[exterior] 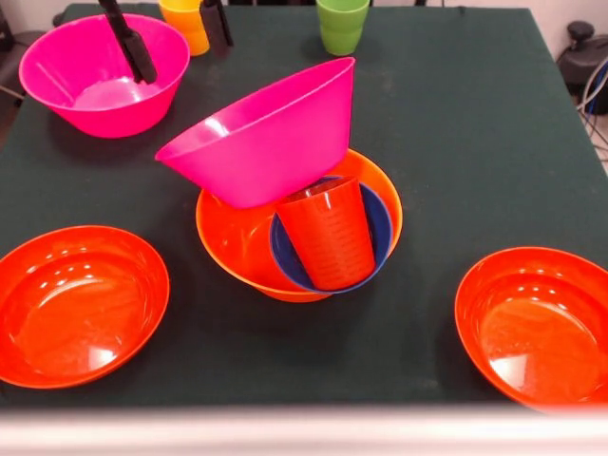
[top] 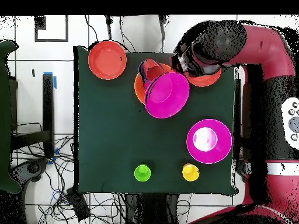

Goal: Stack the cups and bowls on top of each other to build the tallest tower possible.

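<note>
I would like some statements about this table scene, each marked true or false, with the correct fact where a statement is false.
1. A pink bowl leans tilted on the rim of the large orange bowl. True.
2. The red cup stands alone on the bare table. False: it sits in the small blue bowl, inside the large orange bowl.
3. The green cup is stacked inside the second pink bowl. False: it stands by itself on the table.
4. Two shallow red-orange bowls, one and another, sit apart from the pile. True.
5. The gripper is holding the yellow cup. False: its fingers are spread open either side of it.
</note>
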Robot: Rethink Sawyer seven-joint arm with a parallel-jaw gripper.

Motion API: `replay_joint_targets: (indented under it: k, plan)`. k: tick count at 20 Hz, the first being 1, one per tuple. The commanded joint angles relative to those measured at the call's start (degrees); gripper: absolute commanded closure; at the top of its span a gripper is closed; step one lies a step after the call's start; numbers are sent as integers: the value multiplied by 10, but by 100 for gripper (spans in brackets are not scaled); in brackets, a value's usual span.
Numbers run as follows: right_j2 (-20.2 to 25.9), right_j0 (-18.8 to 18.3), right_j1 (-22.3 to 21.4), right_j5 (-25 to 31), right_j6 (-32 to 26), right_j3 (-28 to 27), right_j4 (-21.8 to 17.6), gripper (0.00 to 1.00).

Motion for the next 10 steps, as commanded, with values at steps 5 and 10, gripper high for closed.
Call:
replay_joint_targets:
  k: [5,10]
  plan:
    - [-62,77,31,-60,-19,-16,-90,0]
    - [-88,94,12,-75,11,13,-95,0]
